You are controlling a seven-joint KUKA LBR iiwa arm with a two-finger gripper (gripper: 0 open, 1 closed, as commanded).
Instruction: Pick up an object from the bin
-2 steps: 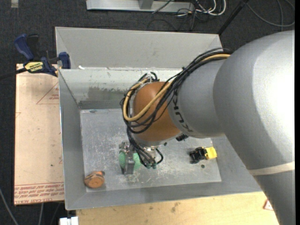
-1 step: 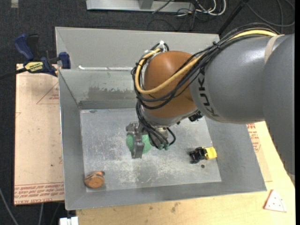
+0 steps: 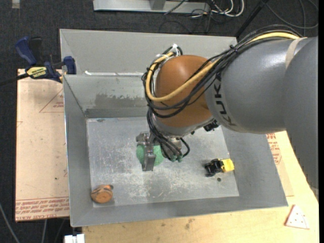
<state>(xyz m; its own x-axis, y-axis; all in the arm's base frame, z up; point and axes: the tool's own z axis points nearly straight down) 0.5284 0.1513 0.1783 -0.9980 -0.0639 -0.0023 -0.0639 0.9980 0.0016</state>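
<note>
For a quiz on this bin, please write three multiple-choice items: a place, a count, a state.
1. The brown round thing lies: A) lower left of the bin B) centre C) upper right
2. Loose things in the bin: A) one B) three C) six
3. The yellow-and-black thing: A) leans on the rim B) lies free on the floor C) tops the brown thing
1A, near the lower-left corner; 2B, brown, yellow-and-black, and a green thing at the gripper; 3B, nothing touches it.
</note>
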